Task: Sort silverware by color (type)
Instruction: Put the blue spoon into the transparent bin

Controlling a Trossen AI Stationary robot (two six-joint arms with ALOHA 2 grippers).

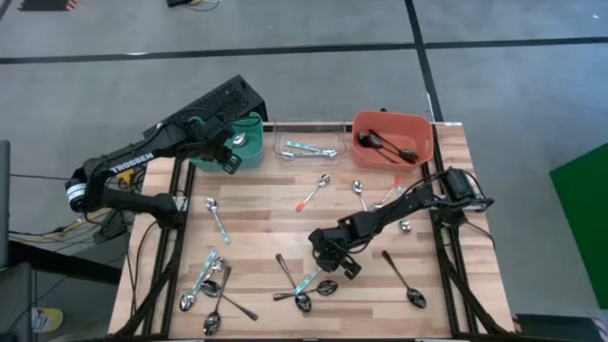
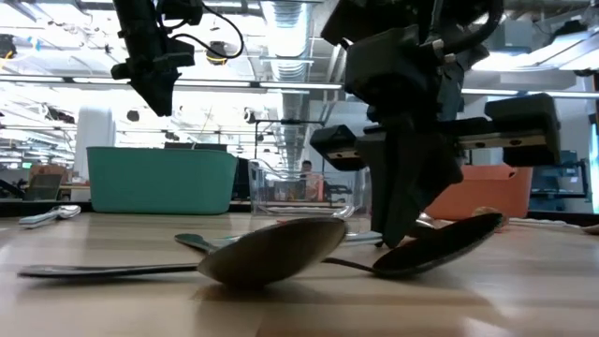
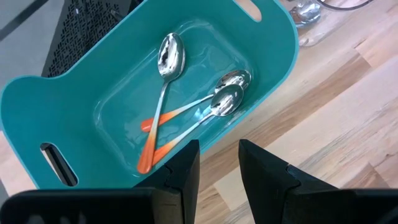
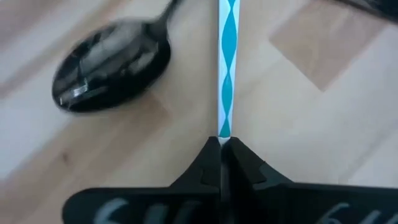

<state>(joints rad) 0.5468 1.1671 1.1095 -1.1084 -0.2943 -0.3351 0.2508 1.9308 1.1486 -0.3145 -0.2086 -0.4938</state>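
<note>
Spoons point(image 2: 271, 251) lie nearest; beyond them my right tool point(image 4: 222, 144) clamps a teal-striped spoon handle point(image 4: 226, 68) end-on, its length running straight ahead.

Wooden slat table point(image 1: 285, 233) carries three bins along its far edge: teal bin point(image 1: 249, 152), clear bin point(image 1: 306, 142), orange bin point(image 1: 391, 138). Loose spoons point(image 1: 217, 217) lie scattered directly on the boards, clustered toward the near edge

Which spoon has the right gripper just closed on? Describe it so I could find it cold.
Start at the right gripper, low over the table's front centre. Its shut fingers pinch the neck of a spoon lying flat. That handle is teal-and-white striped; the neighbouring spoon is dark.
</note>
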